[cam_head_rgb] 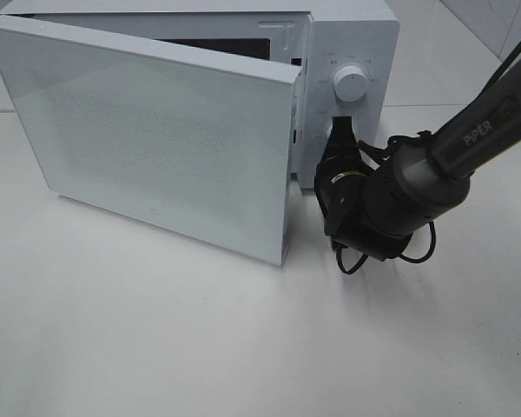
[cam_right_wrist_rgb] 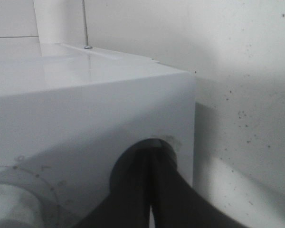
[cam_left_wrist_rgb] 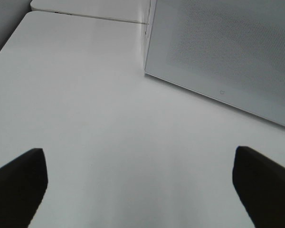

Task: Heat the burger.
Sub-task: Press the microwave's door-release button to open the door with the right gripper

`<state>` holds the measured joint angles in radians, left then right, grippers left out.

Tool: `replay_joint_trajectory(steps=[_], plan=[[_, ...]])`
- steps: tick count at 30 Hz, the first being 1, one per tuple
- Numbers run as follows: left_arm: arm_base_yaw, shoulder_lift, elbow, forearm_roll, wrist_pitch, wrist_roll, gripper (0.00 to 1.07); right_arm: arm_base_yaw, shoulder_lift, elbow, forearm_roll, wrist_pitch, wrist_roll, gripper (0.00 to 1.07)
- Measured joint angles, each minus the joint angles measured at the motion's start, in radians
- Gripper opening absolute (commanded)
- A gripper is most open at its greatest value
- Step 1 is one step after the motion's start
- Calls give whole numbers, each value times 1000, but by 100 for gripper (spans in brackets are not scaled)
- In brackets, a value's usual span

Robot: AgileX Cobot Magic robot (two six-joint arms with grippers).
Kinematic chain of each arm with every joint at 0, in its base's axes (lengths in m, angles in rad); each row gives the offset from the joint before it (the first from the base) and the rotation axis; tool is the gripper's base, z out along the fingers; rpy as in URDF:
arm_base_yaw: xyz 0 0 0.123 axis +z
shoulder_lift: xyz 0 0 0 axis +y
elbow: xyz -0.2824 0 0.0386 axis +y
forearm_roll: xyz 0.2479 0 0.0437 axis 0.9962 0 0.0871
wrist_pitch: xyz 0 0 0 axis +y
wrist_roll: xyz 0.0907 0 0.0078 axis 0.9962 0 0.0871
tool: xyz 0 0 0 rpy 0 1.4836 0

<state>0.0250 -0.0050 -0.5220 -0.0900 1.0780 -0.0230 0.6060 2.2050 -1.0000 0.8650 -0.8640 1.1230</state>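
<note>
The burger is out of view in every frame. A white microwave point(cam_head_rgb: 352, 35) stands at the back of the table, its door point(cam_head_rgb: 156, 130) swung partly open toward the front. My right gripper point(cam_head_rgb: 339, 126) is shut, with its tips against the control panel just below the round knob point(cam_head_rgb: 351, 84). In the right wrist view the closed fingertips point(cam_right_wrist_rgb: 151, 152) press into a round spot on the microwave's front point(cam_right_wrist_rgb: 85, 109). My left gripper point(cam_left_wrist_rgb: 138, 153) hangs open over bare table, holding nothing, a little in front of the open door point(cam_left_wrist_rgb: 228, 52).
The open door blocks the view into the microwave cavity. The white table point(cam_head_rgb: 156, 347) spreads out in front. A black cable point(cam_head_rgb: 399, 252) loops under the right wrist. Speckled table top shows beside the microwave.
</note>
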Motion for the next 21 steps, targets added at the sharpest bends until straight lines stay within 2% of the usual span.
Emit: replay_joint_trajectory(steps=[21], plan=[[0,0,0,0,0,0,98,-11,-36,29,-30,32,-1,0]])
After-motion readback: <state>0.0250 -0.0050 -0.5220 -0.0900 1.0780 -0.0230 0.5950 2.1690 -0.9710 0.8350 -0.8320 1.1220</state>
